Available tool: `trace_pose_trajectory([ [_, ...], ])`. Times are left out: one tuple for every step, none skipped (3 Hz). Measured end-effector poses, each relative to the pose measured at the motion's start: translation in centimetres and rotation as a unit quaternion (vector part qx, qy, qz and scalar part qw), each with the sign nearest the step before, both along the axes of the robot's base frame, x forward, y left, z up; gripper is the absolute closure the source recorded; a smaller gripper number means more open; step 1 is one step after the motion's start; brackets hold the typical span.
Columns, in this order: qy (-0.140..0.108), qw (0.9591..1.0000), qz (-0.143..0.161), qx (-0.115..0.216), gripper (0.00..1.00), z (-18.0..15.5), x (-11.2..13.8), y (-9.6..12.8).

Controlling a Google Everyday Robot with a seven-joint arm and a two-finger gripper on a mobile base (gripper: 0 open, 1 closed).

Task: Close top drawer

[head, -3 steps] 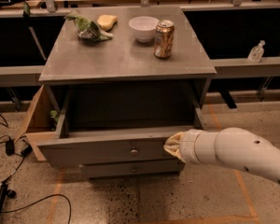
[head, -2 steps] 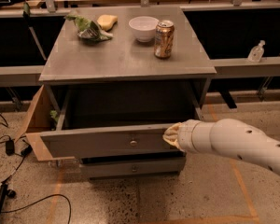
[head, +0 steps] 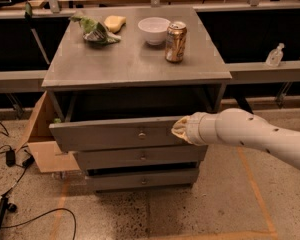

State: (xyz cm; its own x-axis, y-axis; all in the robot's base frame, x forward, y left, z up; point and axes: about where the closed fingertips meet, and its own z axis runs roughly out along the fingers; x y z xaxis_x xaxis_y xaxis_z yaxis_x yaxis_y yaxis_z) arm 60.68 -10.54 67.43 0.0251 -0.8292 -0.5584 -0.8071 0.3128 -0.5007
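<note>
Since the top drawer (head: pixel 110 134) stands ajar, we rest our end effector (head: pixel 182 128) against its front, right of the knob (head: pixel 141 134), likely to push; our gripper is shut.

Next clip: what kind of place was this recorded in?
Likely a lab or workshop, not a home: orange tape lines and loose cables on the speckled floor, long benches behind. The gripper rests against the right end of the top drawer.

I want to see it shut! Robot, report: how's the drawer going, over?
Gripper at top drawer front, right end. Drawer partly open. No blocker visible. Over.
</note>
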Motion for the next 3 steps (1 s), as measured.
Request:
trace_pose_trajectory([
  [-0.001,1.0000,0.000,-0.004,1.00,-0.4,2.9,0.1],
  [-0.007,0.9999,0.006,-0.014,1.00,-0.5,5.1,0.6],
  [0.001,0.9999,0.011,-0.007,1.00,0.2,5.4,0.3],
])
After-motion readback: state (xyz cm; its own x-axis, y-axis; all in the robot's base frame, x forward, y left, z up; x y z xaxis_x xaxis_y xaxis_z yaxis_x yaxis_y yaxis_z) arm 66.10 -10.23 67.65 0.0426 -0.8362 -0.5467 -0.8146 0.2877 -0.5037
